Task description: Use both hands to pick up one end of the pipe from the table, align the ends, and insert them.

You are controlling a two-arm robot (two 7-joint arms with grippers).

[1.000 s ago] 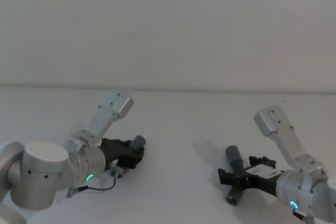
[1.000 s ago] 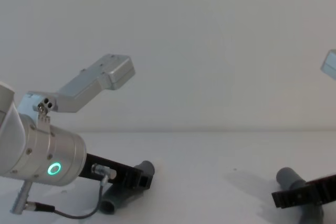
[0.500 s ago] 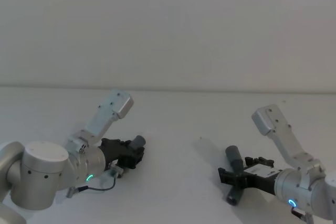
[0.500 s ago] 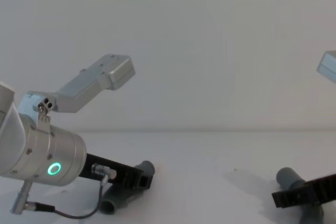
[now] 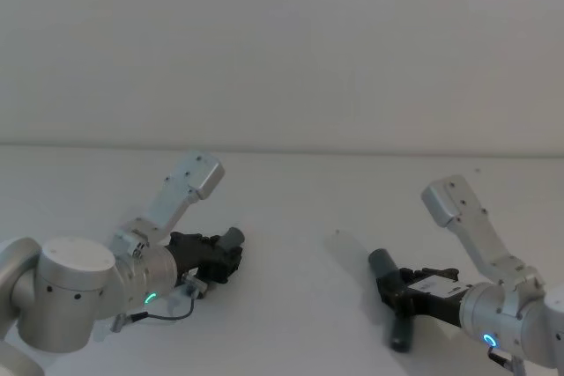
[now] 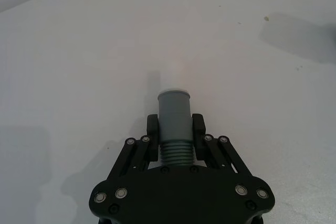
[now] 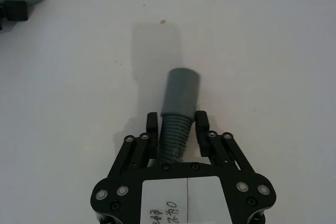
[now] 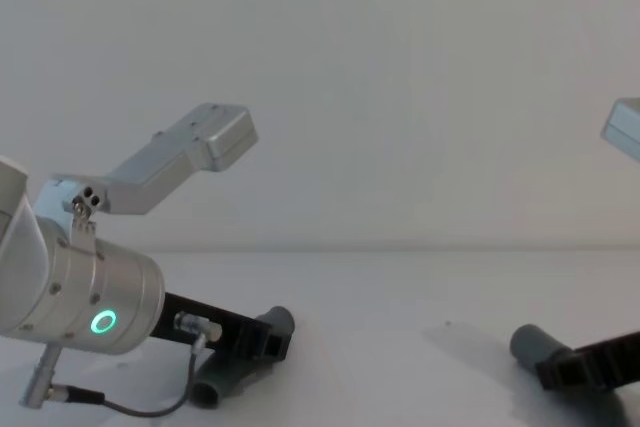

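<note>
White matte table under a bare white wall. The left gripper is clamped tight on the ribbed middle of the left hose piece, and its smooth pale-rimmed cuff pokes forward, low on the table's left side. Over to the right gripper: its fingers now pinch the ribs of the right hose piece, where half a second ago they stood spread either side of it. That piece has swung a touch, its plain grey cuff nudged leftward. The two pieces sit well apart.
</note>
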